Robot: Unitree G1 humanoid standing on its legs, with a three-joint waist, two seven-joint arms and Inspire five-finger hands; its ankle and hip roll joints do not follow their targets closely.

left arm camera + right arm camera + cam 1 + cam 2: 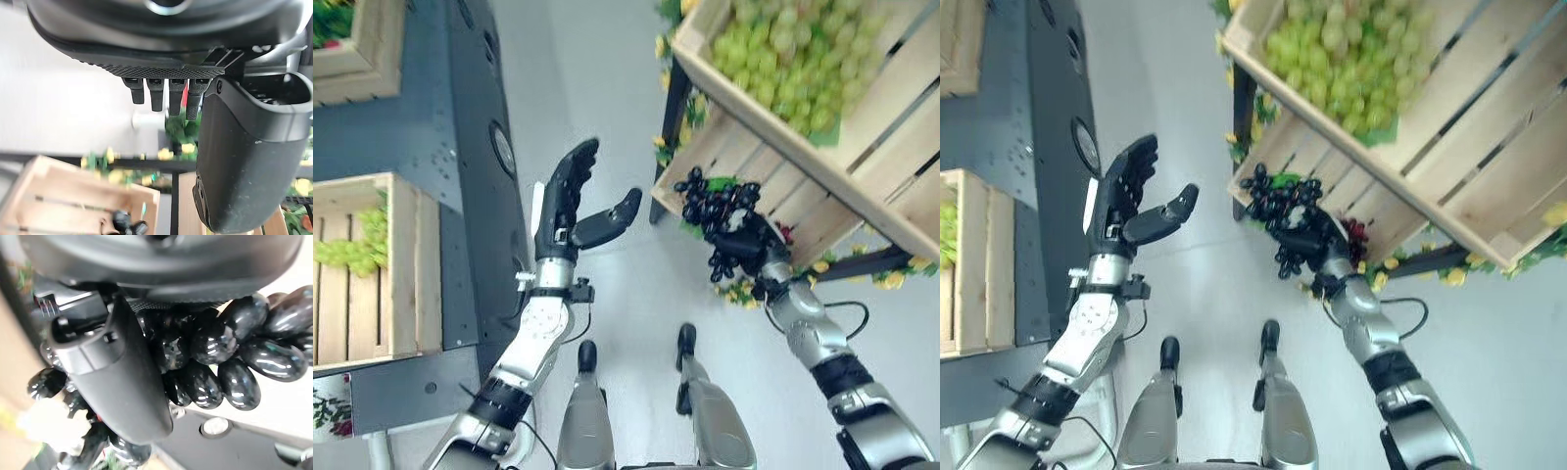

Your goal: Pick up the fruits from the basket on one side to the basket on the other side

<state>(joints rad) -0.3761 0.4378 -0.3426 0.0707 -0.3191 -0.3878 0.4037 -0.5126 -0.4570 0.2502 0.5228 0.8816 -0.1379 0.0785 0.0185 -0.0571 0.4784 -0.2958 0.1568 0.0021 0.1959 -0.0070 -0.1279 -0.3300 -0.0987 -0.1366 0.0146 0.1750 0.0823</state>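
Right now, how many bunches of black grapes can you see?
1: the black grape bunch is held in the right hand, by the lower wooden crate. More may lie hidden inside it.

Arms: silver-grey shells, black bands behind each wrist.
Left hand [570, 211]: dark, white strip along its outer edge.
Right hand [751, 245]: dark, matte thumb.

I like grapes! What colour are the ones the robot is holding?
The grapes in the right hand are shiny black, clearest in the right wrist view.
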